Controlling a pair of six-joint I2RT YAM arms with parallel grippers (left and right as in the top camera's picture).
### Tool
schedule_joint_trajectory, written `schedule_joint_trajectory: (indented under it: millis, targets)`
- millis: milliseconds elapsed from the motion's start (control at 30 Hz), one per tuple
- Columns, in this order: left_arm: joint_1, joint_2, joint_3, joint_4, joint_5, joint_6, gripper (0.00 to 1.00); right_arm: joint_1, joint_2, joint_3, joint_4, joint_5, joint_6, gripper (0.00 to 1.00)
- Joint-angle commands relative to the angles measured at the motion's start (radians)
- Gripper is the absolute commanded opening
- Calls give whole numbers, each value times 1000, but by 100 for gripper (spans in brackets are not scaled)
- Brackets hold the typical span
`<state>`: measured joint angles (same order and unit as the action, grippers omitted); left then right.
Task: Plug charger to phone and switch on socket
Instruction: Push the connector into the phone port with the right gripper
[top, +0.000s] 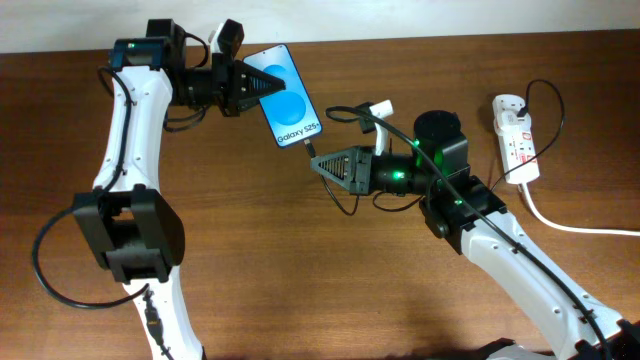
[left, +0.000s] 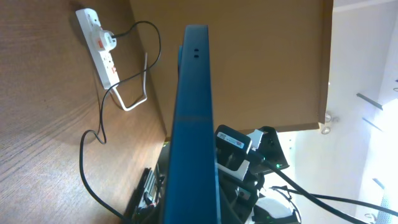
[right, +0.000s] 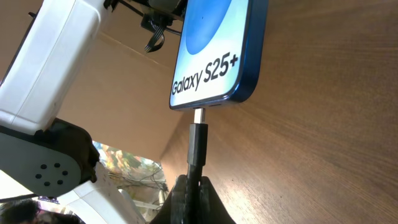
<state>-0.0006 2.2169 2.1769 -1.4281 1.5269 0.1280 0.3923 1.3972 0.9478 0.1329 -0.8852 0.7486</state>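
Note:
The phone (top: 288, 104) has a lit blue screen with "Galaxy S25+" text. My left gripper (top: 243, 88) is shut on its upper end and holds it above the table. In the left wrist view I see the phone edge-on (left: 194, 124). My right gripper (top: 325, 163) is shut on the charger's black connector (right: 196, 144). Its metal tip (right: 199, 116) touches the phone's bottom edge (right: 214, 99) at the port. The charger cable (top: 345, 112) runs back under my right arm. The socket (top: 516, 135) lies at the far right with a white plug in it.
The socket's thick white cord (top: 570, 225) trails off to the right edge. The socket and its cords also show in the left wrist view (left: 99, 45). My right arm's white links cross the lower right of the table.

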Motion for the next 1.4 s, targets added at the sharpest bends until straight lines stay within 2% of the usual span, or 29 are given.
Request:
schedule_joint_trajectory:
  millis: [0,1100,1367]
  targets:
    - [3,-9,9,-2,47,-4,0,-2,3,0,6,-21,-6,4]
    - [-71,-8,9,-2,45,-29,0,-2,17,0,47,81,-7,4]
    - [-93,-8,9,-2,37,-22,0,-53,17,0,59,85,-6,4]
